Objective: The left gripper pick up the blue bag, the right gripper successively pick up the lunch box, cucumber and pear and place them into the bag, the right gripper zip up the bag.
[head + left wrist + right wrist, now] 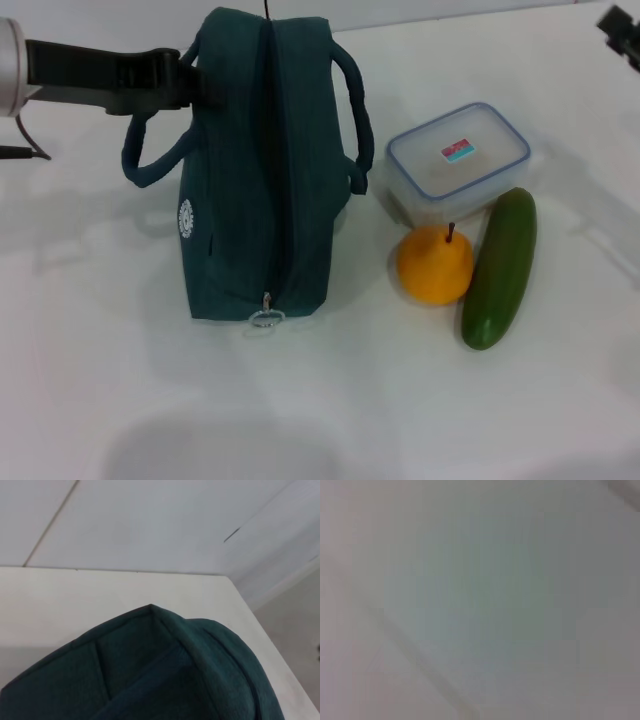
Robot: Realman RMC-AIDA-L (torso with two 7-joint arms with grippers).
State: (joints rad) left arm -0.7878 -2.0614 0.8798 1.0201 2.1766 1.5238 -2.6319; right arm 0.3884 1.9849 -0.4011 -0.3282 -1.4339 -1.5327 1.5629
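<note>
Head view: blue bag [265, 170] stands on white table [100, 380], zip line running along its top w/ pull ring [267, 319] at the near end. Left gripper [190, 82] sits against the bag's far upper left edge; clenched or released, cannot tell. Lunch box [458, 157], pear [435, 264] and cucumber [500, 266] are grouped to the bag's right, pear touching cucumber. Right gripper [622, 35] is barely visible at the far right corner; state cannot be told. Left wrist view: the bag's top fabric [165, 675], close up, table and wall behind. Right wrist view: nothing identifiable. Risk: zip looks closed, so loading may fail; a shallow fabric grip may slip on lift.
</note>
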